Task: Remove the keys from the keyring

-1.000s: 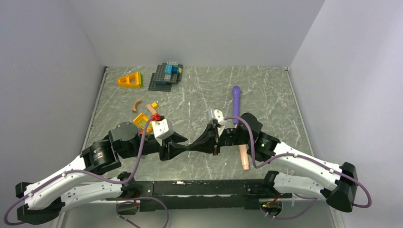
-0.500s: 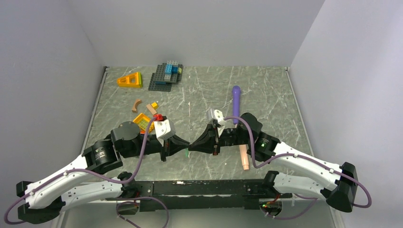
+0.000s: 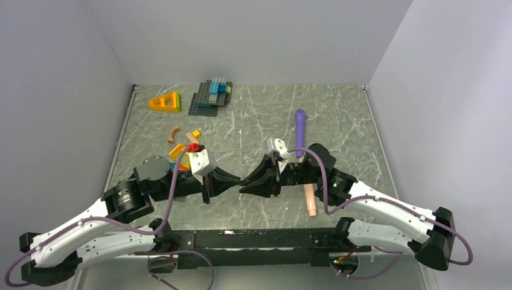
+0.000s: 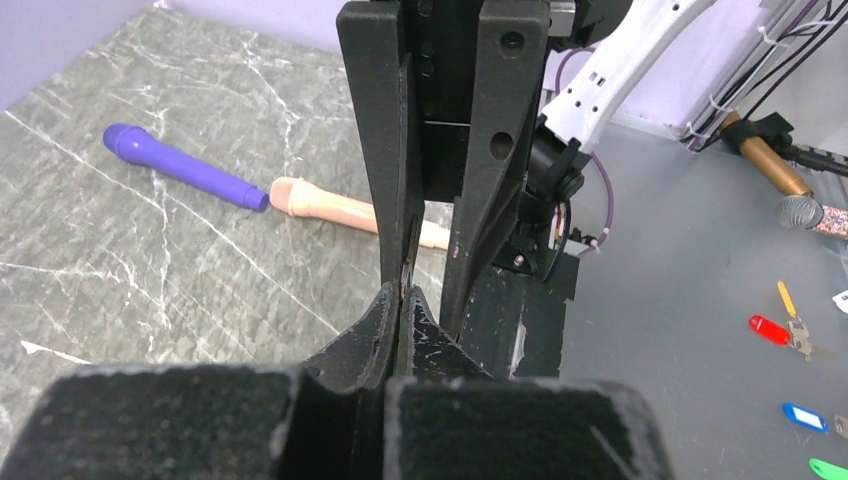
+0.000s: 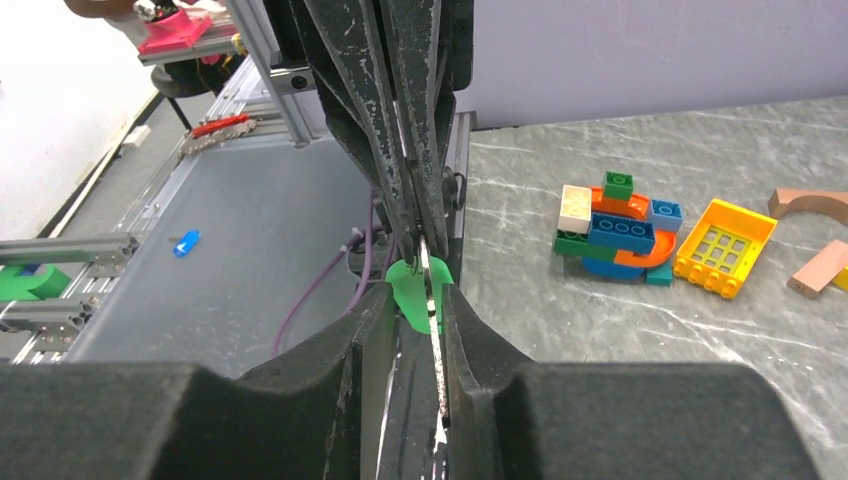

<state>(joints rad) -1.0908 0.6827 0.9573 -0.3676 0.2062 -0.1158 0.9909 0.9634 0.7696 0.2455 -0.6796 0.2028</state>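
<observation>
From above, the left gripper point(image 3: 236, 179) and the right gripper point(image 3: 246, 185) meet tip to tip over the near middle of the worktop point(image 3: 338, 115). They are well apart from the toy bricks point(image 3: 211, 95) at the far left. The keys are hidden between the tips in this view.

In the left wrist view, the left gripper's fingers are pressed together with no gap. A thin dark sliver rises from that pinch into the slot between the right gripper's fingers, which stand a narrow way apart.

The right wrist view shows the green key point(image 5: 413, 290). Its bright head sits in the right gripper's narrow gap, and a thin metal strip point(image 5: 433, 335) stands edge-on just beside it. We cannot tell whether that strip is the keyring or the other key's blade. The left gripper's closed tips come down to the head's upper edge. We cannot tell exactly which part they clamp, or whether the right fingers press on anything.

We judge the keys to be very light, stiff and slick, and so small that they would twist or drop out of a loose pinch. The flat head looks like the best place to hold a key. The ring is likely springy wire, best held across its flat.
</observation>
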